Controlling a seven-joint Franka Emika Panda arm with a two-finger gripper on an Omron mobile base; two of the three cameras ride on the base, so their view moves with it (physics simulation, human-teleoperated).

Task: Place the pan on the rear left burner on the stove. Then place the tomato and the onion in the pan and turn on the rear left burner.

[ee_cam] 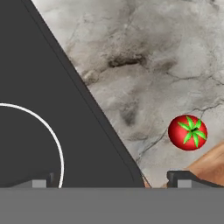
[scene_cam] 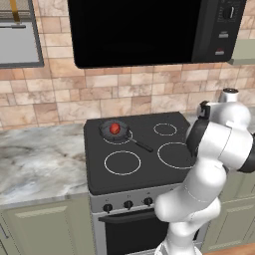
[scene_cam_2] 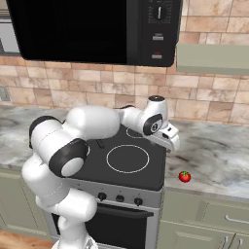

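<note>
Pan [scene_cam: 115, 130] is seated on the rear left burner [scene_cam: 117, 135] with the onion [scene_cam: 114, 128] inside. Tomato [scene_cam_2: 184, 176] is left on the bench [scene_cam_2: 219, 155], right of the stove [scene_cam_2: 146, 170]. The tool [scene_cam_2: 171, 142] is spread wide, empty. The burner is judged unlit.

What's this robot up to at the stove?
It is cooking. The pan already sits on the rear left burner of the stove, with the onion inside. The open, empty gripper hovers over the stove's right edge, and the tomato lies on the counter nearby, probably next.
</note>
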